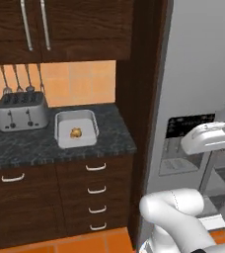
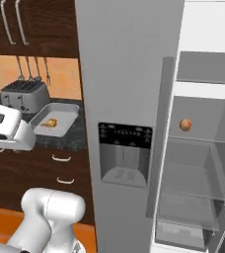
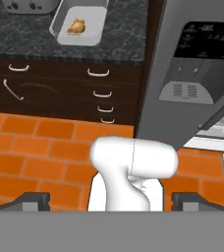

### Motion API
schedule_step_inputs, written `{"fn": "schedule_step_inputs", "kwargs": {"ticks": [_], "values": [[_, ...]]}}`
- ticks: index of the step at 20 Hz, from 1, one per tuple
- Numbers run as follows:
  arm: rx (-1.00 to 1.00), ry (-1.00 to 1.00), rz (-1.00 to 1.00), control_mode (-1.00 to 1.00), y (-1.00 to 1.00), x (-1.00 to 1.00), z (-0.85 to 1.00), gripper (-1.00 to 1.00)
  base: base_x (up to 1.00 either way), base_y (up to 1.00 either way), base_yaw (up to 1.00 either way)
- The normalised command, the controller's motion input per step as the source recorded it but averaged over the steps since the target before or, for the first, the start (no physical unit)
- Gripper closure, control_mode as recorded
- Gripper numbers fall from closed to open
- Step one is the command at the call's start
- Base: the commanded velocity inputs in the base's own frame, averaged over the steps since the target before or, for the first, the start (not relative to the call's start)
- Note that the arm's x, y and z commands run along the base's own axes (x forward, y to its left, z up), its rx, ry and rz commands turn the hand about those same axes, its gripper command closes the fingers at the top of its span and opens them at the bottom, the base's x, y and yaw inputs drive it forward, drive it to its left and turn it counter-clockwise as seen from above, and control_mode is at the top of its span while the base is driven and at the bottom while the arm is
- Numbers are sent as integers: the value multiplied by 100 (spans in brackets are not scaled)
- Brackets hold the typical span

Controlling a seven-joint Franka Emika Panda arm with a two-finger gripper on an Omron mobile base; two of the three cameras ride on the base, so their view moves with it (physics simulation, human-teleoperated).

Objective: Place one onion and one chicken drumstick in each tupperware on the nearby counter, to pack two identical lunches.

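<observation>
Lying in tupperware (image 1: 61, 129), far from gripper (image 3: 109, 201): drumstick (image 1: 76, 132)

Both base views face the counter (image 1: 45, 143) and fridge; hand view looks down from higher up.

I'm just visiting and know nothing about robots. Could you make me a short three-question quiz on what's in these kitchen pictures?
1. True or false: the tupperware on the counter already holds a chicken drumstick.
2. Where is the onion? A) on a fridge shelf B) in the tupperware C) on the floor
3. Fill in: left of the tupperware stands a silver ____.

Key: 1 true; 2 A; 3 toaster.
</observation>
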Motion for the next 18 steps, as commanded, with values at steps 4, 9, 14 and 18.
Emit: {"fn": "schedule_step_inputs", "kwargs": {"ticks": [4, 9, 14, 18], "values": [[0, 0, 0, 100, 0, 0, 0, -100, 0, -77, 0], [0, 0, 0, 100, 0, 0, 0, -100, 8, -68, 0], [0, 0, 0, 100, 0, 0, 0, -100, 11, -62, 1], [0, 0, 0, 100, 0, 0, 0, -100, 24, -55, 4]]}}
